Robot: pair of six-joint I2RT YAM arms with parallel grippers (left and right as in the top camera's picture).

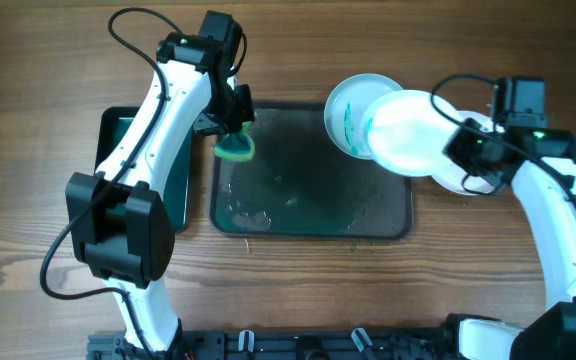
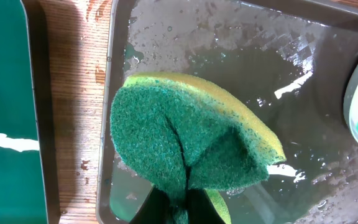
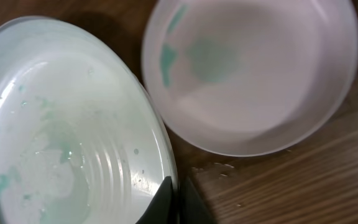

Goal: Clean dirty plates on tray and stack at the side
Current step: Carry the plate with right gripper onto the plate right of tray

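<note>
Pale plate (image 1: pixel 408 130) tilts, rim pinched by right pincer (image 3: pixel 174 200).

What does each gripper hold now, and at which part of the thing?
The left gripper pinches the yellow-green sponge by the middle of its green face, folding it. The right gripper holds a teal-smeared plate by its rim.

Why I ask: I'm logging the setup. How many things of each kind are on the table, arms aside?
Plates: 3 (tray-edge plate; held plate in the right gripper; half-hidden plate beneath it)
Trays: 2 (dark grey tray; black tray with green inside)
Sponges: 1 (sponge in the left gripper)
Total: 6
</note>
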